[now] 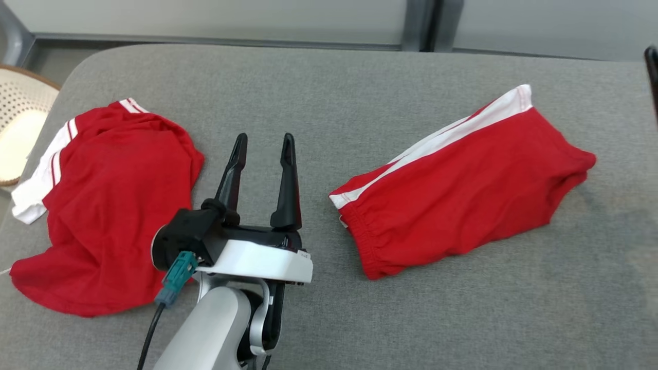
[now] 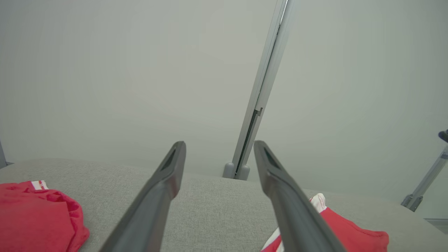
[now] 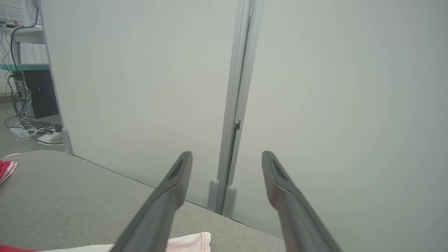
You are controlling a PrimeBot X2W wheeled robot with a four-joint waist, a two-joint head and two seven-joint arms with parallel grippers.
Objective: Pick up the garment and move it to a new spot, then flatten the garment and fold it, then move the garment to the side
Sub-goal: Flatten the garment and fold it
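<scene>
From where I stand, a broad grey upholstered surface [image 1: 329,92] runs back to a frosted partition [image 1: 205,15], whose panels are joined by a grey metal post [image 1: 419,23].

The red shorts [image 1: 462,185], with a white side stripe, lie folded on the right half of the surface, with the waistband toward the middle. A red T-shirt [image 1: 113,205] with white-trimmed sleeves lies crumpled on the left half, well apart from them.

The left gripper [image 1: 264,139] hovers over the bare fabric between the two, its fingers spread and holding nothing. Its wrist covers a bit of the T-shirt's near edge in the head view.

The right gripper [image 3: 226,155] shows in its own wrist view, fingers likewise spread and empty. The white end of the shorts lies just below them.

That view also takes in the room beyond the partition's left end, with a dark computer tower [image 3: 40,92] under a desk and loose cables [image 3: 24,126] on the floor. The head view instead shows a cream perforated basket [image 1: 20,118] beside the surface's left edge.
</scene>
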